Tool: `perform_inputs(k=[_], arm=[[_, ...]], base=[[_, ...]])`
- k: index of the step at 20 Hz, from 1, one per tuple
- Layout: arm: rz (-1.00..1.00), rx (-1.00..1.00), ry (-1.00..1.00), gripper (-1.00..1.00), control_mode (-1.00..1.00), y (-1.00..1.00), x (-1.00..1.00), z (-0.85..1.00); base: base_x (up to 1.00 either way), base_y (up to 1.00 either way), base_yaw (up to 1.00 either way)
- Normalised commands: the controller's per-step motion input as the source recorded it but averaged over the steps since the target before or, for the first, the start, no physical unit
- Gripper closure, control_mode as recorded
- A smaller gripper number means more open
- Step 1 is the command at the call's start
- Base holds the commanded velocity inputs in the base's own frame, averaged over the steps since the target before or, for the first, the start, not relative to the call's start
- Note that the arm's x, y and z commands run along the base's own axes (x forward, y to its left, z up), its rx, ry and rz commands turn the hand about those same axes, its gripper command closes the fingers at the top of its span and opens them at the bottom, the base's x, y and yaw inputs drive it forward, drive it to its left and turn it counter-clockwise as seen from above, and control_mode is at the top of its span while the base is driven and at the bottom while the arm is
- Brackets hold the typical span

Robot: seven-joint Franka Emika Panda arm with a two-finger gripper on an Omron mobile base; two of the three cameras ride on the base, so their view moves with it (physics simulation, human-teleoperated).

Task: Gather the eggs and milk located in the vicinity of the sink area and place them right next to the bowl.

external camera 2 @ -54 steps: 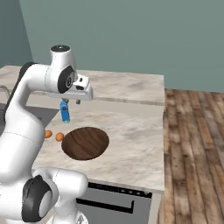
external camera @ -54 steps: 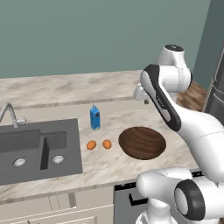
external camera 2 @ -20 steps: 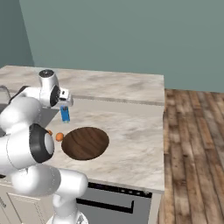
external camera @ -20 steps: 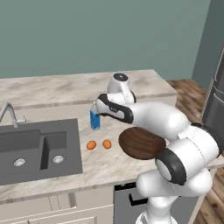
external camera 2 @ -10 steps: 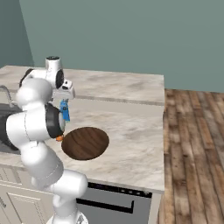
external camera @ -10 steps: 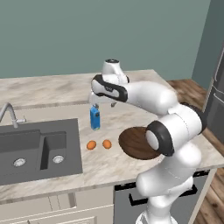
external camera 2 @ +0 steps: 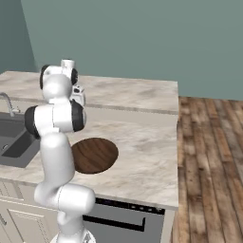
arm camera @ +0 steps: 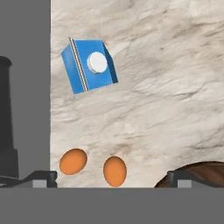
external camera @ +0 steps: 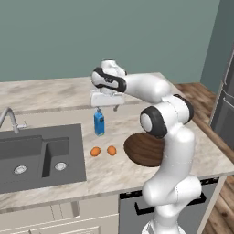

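The blue milk carton (external camera: 98,123) stands upright on the counter, just right of the sink (external camera: 36,155). Two orange-brown eggs (external camera: 95,151) (external camera: 111,150) lie in front of it, between the sink and the dark wooden bowl (external camera: 142,151). My gripper (external camera: 106,109) hangs open a little above the carton, pointing down, with nothing between its fingers. The hand view looks straight down on the milk (arm camera: 89,65), with both eggs (arm camera: 73,161) (arm camera: 115,171) below it and the bowl's rim (arm camera: 199,173) at the lower right. In the right base view my arm hides the milk and eggs, and the bowl (external camera 2: 95,154) shows.
A curved silver faucet (external camera: 9,116) rises behind the sink's left basin. Bare marble counter (external camera: 55,93) stretches behind the carton and to the bowl's right (external camera 2: 142,142). A wooden floor (external camera 2: 209,156) lies beyond the counter's right end.
My arm has swung left from over the bowl side, and the hand now hovers above the milk, pointing down. Carton, eggs and bowl have not moved. The gripper stayed open.
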Motion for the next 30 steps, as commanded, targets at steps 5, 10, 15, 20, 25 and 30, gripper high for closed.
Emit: perform_inputs(k=[5, 10, 15, 20, 25, 30], arm=[[0.00, 0.00, -0.06, -1.00, -1.00, 0.07, 0.01, -0.51], [0.00, 0.00, -0.06, -1.00, -1.00, 0.14, 0.15, -0.37], [0.00, 0.00, -0.17, -1.00, -1.00, 0.21, 0.38, -0.33], [0.00, 0.00, -0.11, -1.00, -1.00, 0.10, 0.42, -0.01], [0.00, 0.00, -0.02, -1.00, -1.00, 0.00, 0.36, 0.12], [0.00, 0.00, 0.00, -1.00, -1.00, 0.00, 0.03, -0.01]], base=[[0.00, 0.00, 0.00], [0.00, 0.00, 0.00], [0.00, 0.00, 0.00], [0.00, 0.00, 0.00], [0.00, 0.00, 0.00], [0.00, 0.00, 0.00]])
